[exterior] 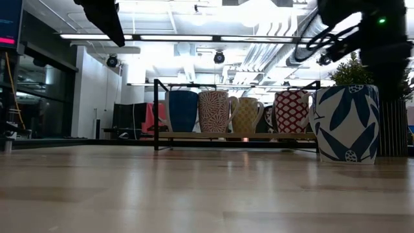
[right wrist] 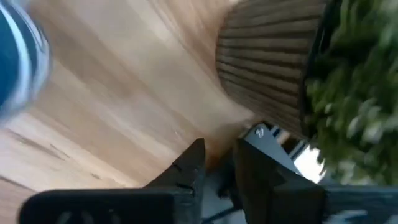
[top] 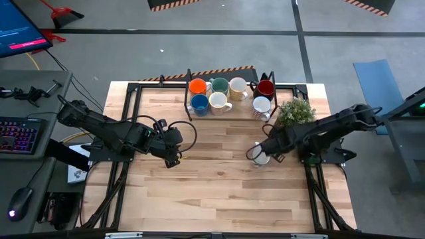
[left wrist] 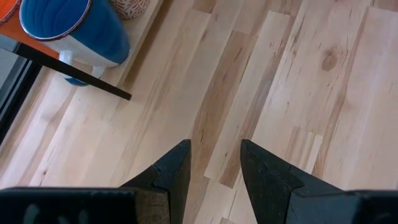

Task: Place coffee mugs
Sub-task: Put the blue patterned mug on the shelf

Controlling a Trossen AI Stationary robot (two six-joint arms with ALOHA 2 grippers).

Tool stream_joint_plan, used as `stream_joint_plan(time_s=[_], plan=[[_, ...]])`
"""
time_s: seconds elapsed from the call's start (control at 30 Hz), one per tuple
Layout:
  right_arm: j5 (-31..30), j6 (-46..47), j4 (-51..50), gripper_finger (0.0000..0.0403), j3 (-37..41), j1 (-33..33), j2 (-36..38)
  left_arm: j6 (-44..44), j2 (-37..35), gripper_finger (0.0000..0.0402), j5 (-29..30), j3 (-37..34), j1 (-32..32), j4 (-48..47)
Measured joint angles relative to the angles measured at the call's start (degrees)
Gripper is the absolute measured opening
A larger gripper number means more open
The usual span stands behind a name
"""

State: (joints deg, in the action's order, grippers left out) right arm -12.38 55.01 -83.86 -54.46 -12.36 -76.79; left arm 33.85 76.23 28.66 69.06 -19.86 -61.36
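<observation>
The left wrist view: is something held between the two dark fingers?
No. The left gripper has its fingers apart, and only bare wooden table shows in the gap between them.

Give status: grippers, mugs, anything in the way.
Left gripper open, empty, over bare table. Right gripper at the white-and-blue mug standing on the table. Seven mugs on the rack. Potted plant close beside right arm.
</observation>
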Motion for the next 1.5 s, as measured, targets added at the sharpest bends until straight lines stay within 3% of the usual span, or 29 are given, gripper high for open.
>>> stream_joint_plan(time_s=[0.23,0.47,0.67,0.9,1.3,1.5], plan=[[-1.77,-1.89,5.29,0.0124,-0.69,5.86,0.02,0.0,0.0,0.0129,-0.02,0.0,0.02,-0.02],[14.02,-4.24,11.73,0.0133,-0.69,10.0,0.02,-0.59,0.0,0.0129,-0.01,0.0,0.0,-0.09],[19.15,-6.1,17.89,0.0133,-0.69,11.98,0.02,-1.51,0.0,0.0129,0.01,0.0,0.01,-0.09],[18.21,-6.45,14.24,0.0133,-0.69,13.98,0.02,-1.51,0.0,0.0129,0.01,0.0,0.02,-0.09],[8.52,-9.84,13.88,0.0133,-0.82,14.01,0.02,-1.53,0.0,0.0129,0.01,0.0,0.02,-0.09],[7.41,-10.73,12.16,0.0133,-6.27,14.01,0.0,-3.06,0.0,0.0129,0.03,0.0,0.0,-0.09]])
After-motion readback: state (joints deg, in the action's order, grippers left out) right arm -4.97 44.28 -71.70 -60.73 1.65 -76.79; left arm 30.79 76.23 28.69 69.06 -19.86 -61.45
